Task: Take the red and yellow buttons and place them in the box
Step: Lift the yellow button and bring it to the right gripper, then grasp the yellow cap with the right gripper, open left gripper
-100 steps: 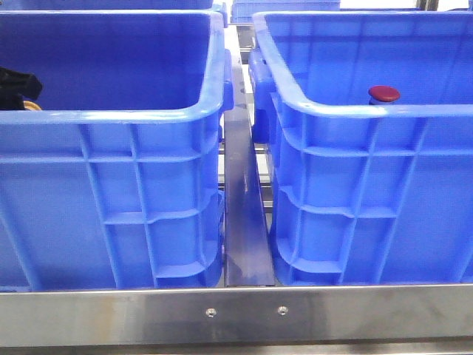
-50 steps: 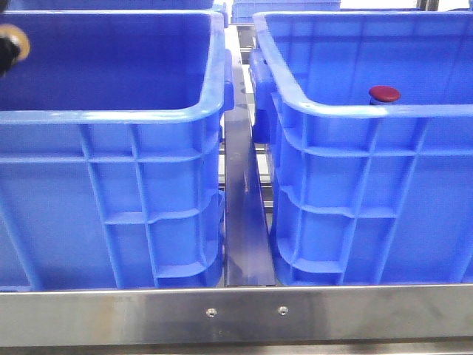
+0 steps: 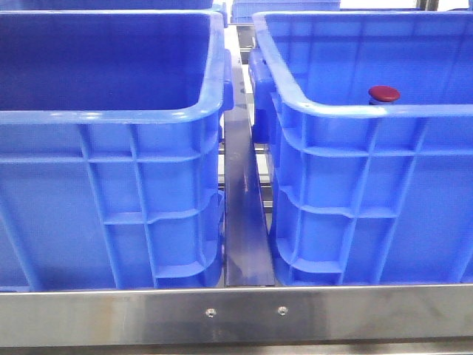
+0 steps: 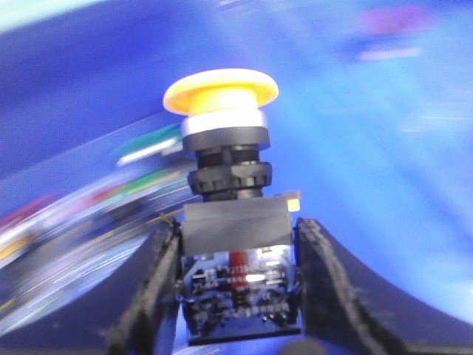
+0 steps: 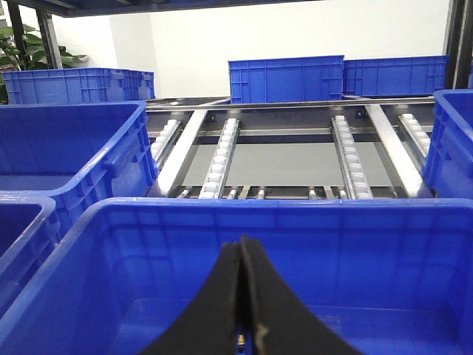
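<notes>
The dark red button sits inside the right blue crate, just behind its near rim. The left blue crate looks the same, and I cannot tell which of the two is the box. In the left wrist view my left gripper is shut on the black body of the yellow button, cap pointing away from the fingers, against a blurred blue background. My right gripper hangs shut over the inside of a blue crate. Neither gripper shows in the front view.
A metal rail runs between the two crates and a steel bar crosses in front. Beyond the crate in the right wrist view lie roller tracks and more blue crates at the back.
My left gripper, holding the yellow button, rose out of the left crate at the far left and left the front view. The red button has not moved.
</notes>
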Robot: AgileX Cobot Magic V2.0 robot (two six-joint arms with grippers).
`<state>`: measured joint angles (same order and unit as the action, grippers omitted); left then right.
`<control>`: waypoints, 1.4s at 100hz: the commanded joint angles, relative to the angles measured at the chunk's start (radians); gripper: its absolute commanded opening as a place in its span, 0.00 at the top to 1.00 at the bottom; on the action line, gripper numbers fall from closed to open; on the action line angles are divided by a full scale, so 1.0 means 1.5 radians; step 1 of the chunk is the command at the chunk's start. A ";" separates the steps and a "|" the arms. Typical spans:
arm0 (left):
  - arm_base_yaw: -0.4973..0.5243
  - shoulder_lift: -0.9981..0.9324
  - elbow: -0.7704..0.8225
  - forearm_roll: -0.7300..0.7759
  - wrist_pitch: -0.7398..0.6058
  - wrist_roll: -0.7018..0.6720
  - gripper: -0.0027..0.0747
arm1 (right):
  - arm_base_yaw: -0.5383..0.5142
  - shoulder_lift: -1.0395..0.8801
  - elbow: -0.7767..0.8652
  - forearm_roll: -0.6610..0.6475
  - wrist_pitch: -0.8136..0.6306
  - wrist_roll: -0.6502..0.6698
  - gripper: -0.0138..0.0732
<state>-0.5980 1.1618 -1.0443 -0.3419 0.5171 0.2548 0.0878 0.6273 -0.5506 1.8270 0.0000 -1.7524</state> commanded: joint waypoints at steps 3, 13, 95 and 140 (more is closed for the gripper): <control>-0.089 -0.017 -0.024 -0.017 -0.088 -0.006 0.99 | -0.002 -0.003 -0.019 0.051 0.026 -0.006 0.92; -0.164 -0.017 -0.024 -0.011 -0.131 -0.004 0.99 | -0.002 -0.003 -0.019 0.051 0.026 -0.006 0.92; -0.246 -0.016 -0.024 -0.009 -0.156 0.031 0.99 | -0.002 -0.002 -0.019 0.061 0.280 0.136 0.13; -0.246 -0.016 -0.024 -0.009 -0.156 0.031 0.99 | -0.002 0.125 -0.022 0.061 0.551 0.475 0.14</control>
<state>-0.9594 1.1618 -1.0443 -0.3419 0.3568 0.3017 0.0878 0.7647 -0.5506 1.7979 0.7220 -1.0837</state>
